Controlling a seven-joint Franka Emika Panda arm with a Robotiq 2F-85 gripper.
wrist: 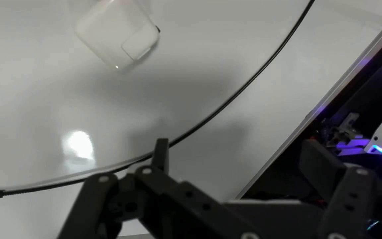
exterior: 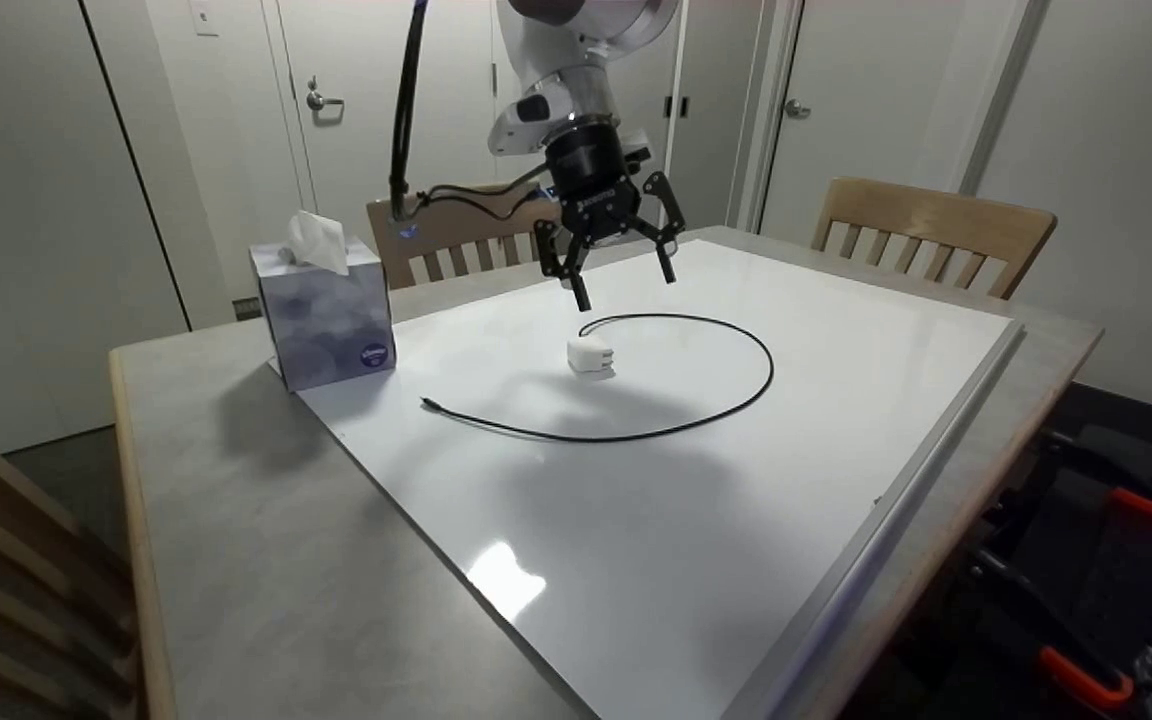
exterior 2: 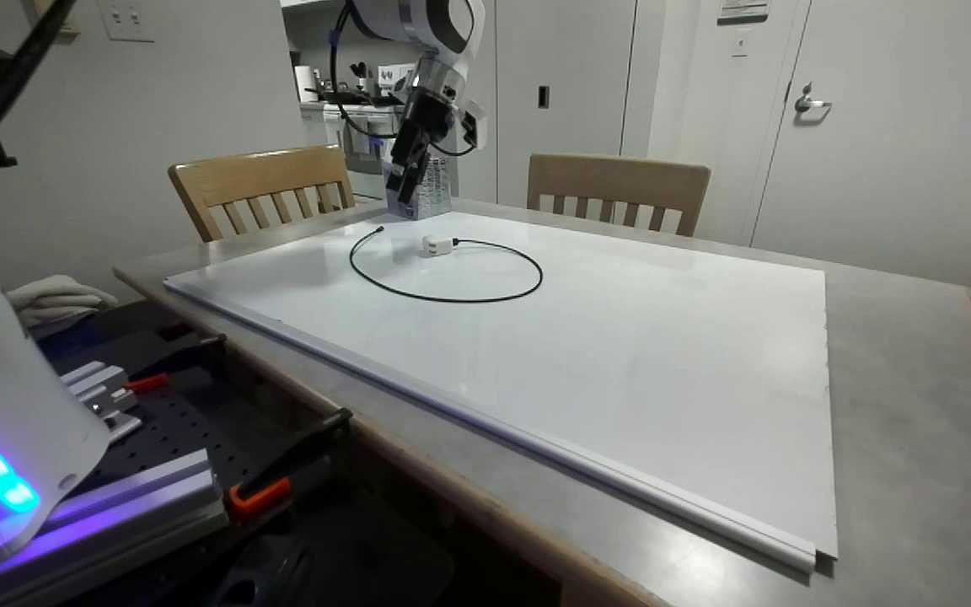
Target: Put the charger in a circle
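The charger lies on a white board as a wide open curve of black cable [exterior: 626, 438]. Its white plug block [exterior: 589, 354] sits at one end, its prongs showing in an exterior view. The dark tip [exterior 2: 380, 228] at the far end rests apart from the block [exterior 2: 437, 245], leaving a gap in the curve. My gripper [exterior: 626, 293] hangs above the board near the plug block, jaws wide apart and holding nothing. From the wrist, the plug block [wrist: 118, 33] shows at upper left, and one finger of the gripper [wrist: 237, 144] overlaps the cable in the picture.
A tissue box [exterior: 328, 315] stands at a corner of the white board [exterior: 836, 330], behind the gripper in an exterior view. A raised rail [exterior 2: 485, 413] runs along one board edge. Wooden chairs [exterior: 936, 225] surround the grey table [exterior: 266, 560]. Orange-handled clamps [exterior 2: 258, 497] grip near the robot base.
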